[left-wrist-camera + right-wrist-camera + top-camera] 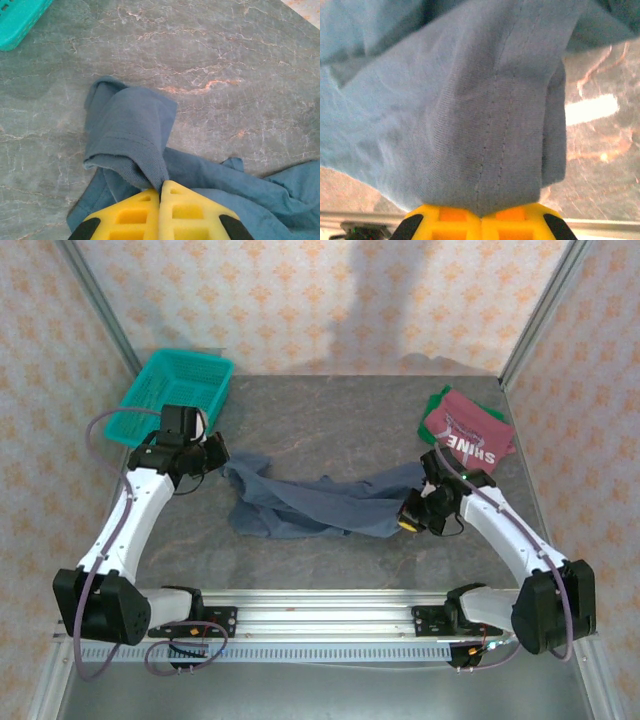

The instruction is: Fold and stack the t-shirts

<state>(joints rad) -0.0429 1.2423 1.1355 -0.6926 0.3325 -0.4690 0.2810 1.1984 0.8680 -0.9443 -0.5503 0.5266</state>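
Observation:
A slate-blue t-shirt [320,502] lies crumpled and stretched across the middle of the table. My left gripper [218,458] is shut on its left end; the left wrist view has the yellow fingers [187,210] pinching a fold of the blue t-shirt [132,135]. My right gripper [428,480] is shut on the right end, and there the blue t-shirt [470,110] hangs from the closed yellow fingers [515,222] with a stitched hem showing. A dark red t-shirt [468,430] with white "SHINE" lettering lies folded at the back right on top of a green t-shirt [437,398].
A teal mesh basket [178,392] stands at the back left, its corner [17,22] in the left wrist view. The grey marble table [330,425] runs between the basket and the stack. A metal rail [330,605] crosses the near edge.

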